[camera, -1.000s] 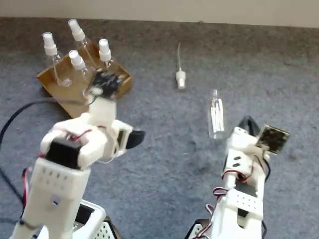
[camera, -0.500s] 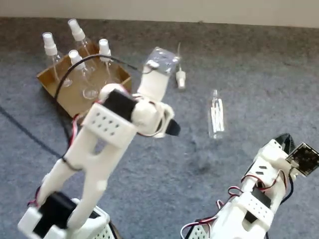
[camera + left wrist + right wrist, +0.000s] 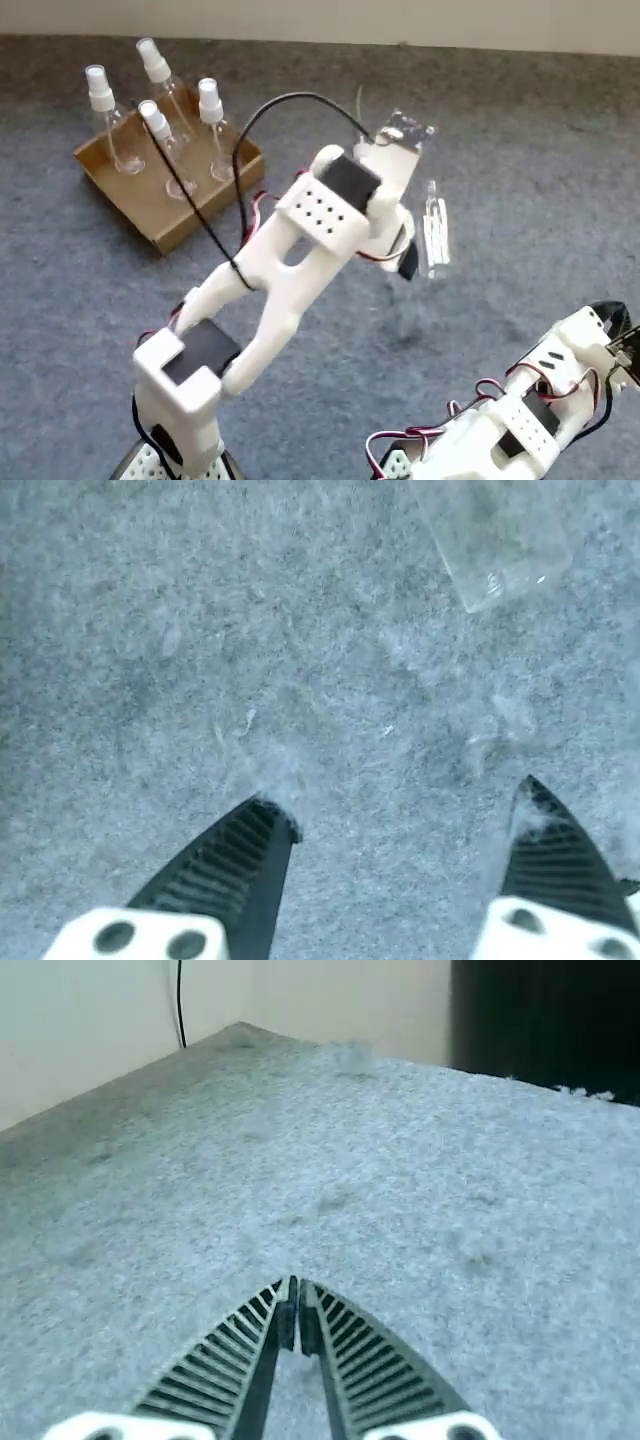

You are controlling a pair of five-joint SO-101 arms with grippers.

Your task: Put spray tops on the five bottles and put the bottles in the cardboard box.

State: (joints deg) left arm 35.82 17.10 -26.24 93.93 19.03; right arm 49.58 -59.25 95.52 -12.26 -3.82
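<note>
High view: the left arm (image 3: 320, 210) extends across the grey carpet (image 3: 520, 130). The fifth bottle (image 3: 434, 232) lies flat just beside its black finger, clear and uncapped. A pale strip runs along the body; any print is too small to tell. Four bottles with white spray tops (image 3: 160, 130) stand upright in the cardboard box (image 3: 150, 215).

Left wrist view: the left gripper (image 3: 400, 800) is spread wide and empty. The bottle's end lies beyond the fingertips, touching neither.

Right wrist view: the right gripper (image 3: 298, 1305) is clenched on nothing, over carpet.
</note>
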